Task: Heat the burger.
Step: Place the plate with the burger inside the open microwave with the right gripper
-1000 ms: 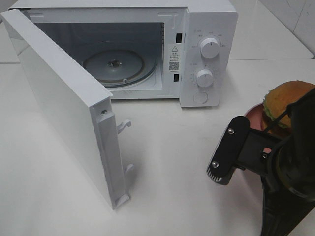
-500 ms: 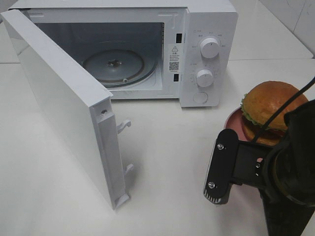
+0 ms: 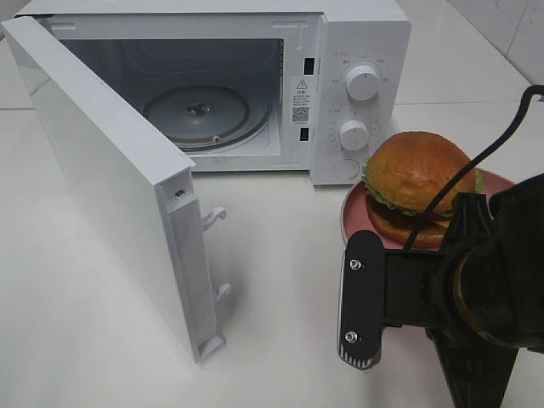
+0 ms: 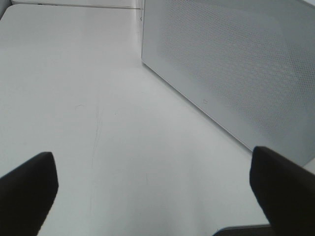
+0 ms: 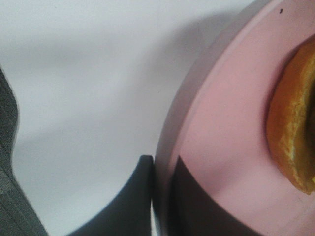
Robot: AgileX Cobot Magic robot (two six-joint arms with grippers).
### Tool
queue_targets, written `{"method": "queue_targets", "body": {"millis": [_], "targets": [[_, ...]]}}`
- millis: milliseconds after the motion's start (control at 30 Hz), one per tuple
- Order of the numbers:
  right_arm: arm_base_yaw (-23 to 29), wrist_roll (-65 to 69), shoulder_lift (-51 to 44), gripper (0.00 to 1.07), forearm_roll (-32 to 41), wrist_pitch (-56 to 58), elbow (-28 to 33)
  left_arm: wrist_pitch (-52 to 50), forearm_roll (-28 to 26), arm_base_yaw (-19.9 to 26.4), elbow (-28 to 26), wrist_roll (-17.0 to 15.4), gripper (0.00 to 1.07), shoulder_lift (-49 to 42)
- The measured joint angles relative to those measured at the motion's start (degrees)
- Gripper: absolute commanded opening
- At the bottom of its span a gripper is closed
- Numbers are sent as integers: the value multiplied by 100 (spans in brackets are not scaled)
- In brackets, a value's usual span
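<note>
The burger (image 3: 416,174), with a golden-brown bun and a green lettuce edge, sits on a round pink plate (image 3: 355,217) just right of the microwave's (image 3: 357,51) control panel. My right gripper (image 5: 162,169) is shut on the plate's (image 5: 226,123) rim, one finger under it and one on top, with the burger's (image 5: 295,123) edge close by. My right arm (image 3: 459,289) covers the plate's near side. The microwave door (image 3: 110,187) stands wide open, showing the glass turntable (image 3: 200,110). My left gripper (image 4: 155,191) is open over bare table beside the door's outer face (image 4: 231,73).
The open door juts toward the table's front on the left. Two knobs (image 3: 363,82) and a button sit on the microwave's right panel. White table (image 3: 280,255) lies between the door and the plate.
My right arm has carried the plate and burger leftward, from the right edge of the view to beside the microwave's control panel. The door and left gripper have not moved.
</note>
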Motion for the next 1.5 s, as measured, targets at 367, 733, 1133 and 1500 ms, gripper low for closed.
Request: {"method": "queue_targets", "body": {"millis": [367, 733, 1133, 1500], "targets": [[0, -1341, 0, 0, -17, -636, 0, 0, 0, 0, 0, 0, 98, 0], [0, -2338, 0, 1, -6, -1014, 0, 0, 0, 0, 0, 0, 98, 0], [-281, -3128, 0, 0, 281, -1541, 0, 0, 0, 0, 0, 0, 98, 0], [-1054, -4916, 0, 0, 951, -2143, -138, 0, 0, 0, 0, 0, 98, 0]]}}
